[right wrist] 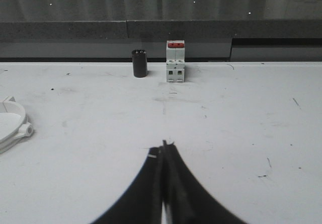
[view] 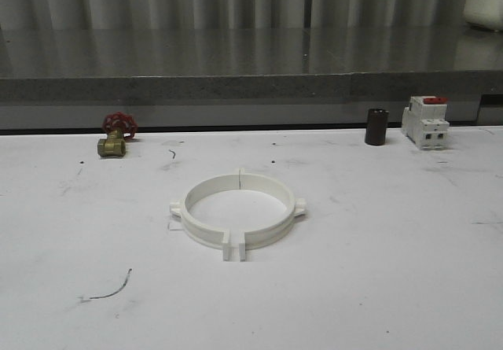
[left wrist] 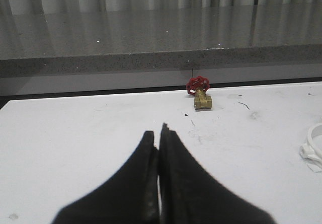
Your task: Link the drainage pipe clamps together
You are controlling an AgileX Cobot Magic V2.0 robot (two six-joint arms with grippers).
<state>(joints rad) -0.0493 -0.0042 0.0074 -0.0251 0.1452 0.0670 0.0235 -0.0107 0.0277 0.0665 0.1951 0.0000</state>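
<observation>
I see the two drainage pipe clamps mid-table, ends together as a ring. My left pincer and right pincer are both closed, empty, well apart from it. A careless nudge could split the halves apart.

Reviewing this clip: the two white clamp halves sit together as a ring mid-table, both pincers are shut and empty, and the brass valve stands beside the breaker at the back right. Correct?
One error: the brass valve stands alone at the back left; the front view shows a dark cylinder beside the breaker. The clamp halves and the shut left pincer and right pincer are as stated.
</observation>
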